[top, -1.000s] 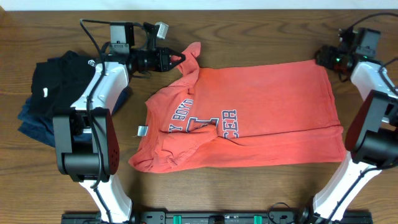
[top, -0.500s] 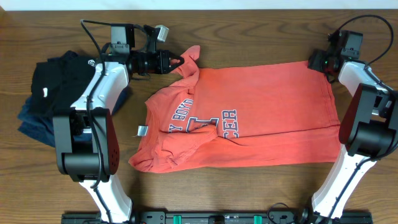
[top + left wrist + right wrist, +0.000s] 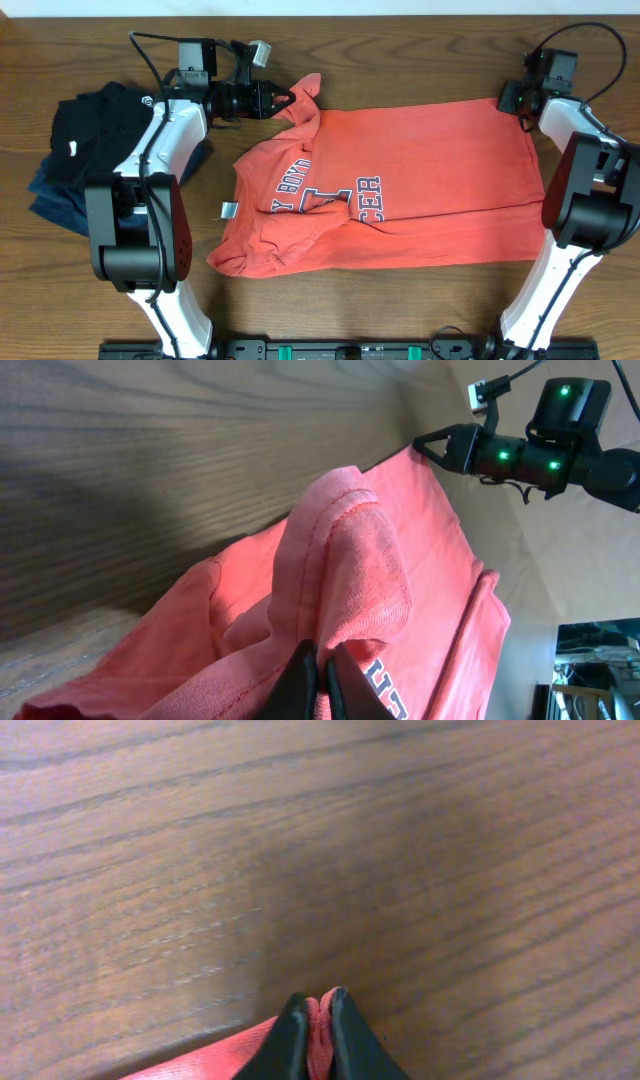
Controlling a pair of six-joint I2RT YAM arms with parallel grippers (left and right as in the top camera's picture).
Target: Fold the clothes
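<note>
The clothes, a coral-red T-shirt (image 3: 430,170) with dark block letters, lie spread across the wooden table, rumpled on the left side. My left gripper (image 3: 291,96) is at the shirt's far left and is shut on a raised fold of the cloth. In the left wrist view, the fabric (image 3: 350,560) bunches up between the closed fingertips of that gripper (image 3: 322,658). My right gripper (image 3: 504,100) sits at the shirt's far right corner. The right wrist view shows it (image 3: 314,1004) shut on a thin red edge of the shirt (image 3: 215,1057).
A black folded garment (image 3: 95,125) lies on a navy-blue one (image 3: 50,205) at the table's left side, beside the left arm. A small white tag (image 3: 229,210) sticks out at the shirt's left edge. The table's far edge runs close behind both grippers.
My right gripper has moved down to the shirt's far right corner and closed on it. The left gripper keeps its hold on the raised fold without moving.
</note>
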